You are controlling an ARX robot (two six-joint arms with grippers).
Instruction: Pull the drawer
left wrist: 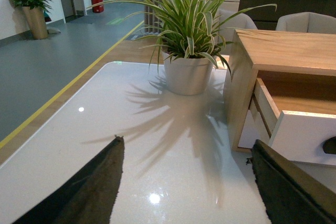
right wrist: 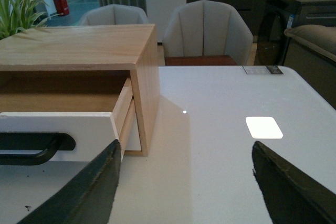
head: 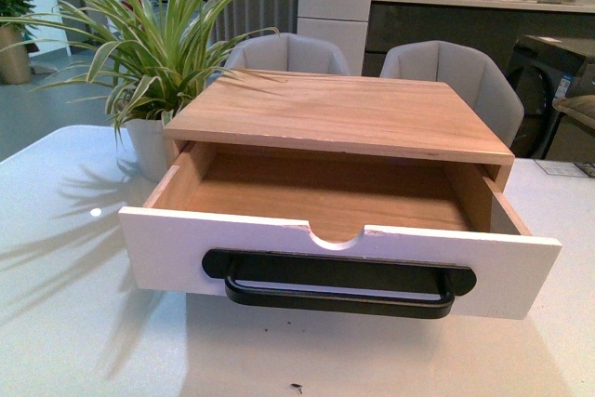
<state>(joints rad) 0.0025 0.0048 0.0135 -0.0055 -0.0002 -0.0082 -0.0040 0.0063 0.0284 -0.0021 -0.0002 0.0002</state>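
drawer: the drawer sits pulled well out of its wooden cabinet, white front facing the robot, black bar handle across it, light wood inside

left end effector: the left end effector has its fingers spread wide, holding nothing; the drawer front is off to one side of it, not touching

right end effector: the right end effector is also wide apart and not gripping anything (handle end shows just past one finger, clear gap)

surface: glossy white tabletop with light glare, potted plant just beside the cabinet

room: two grey chairs behind the tabletop, grey floor with a yellow line
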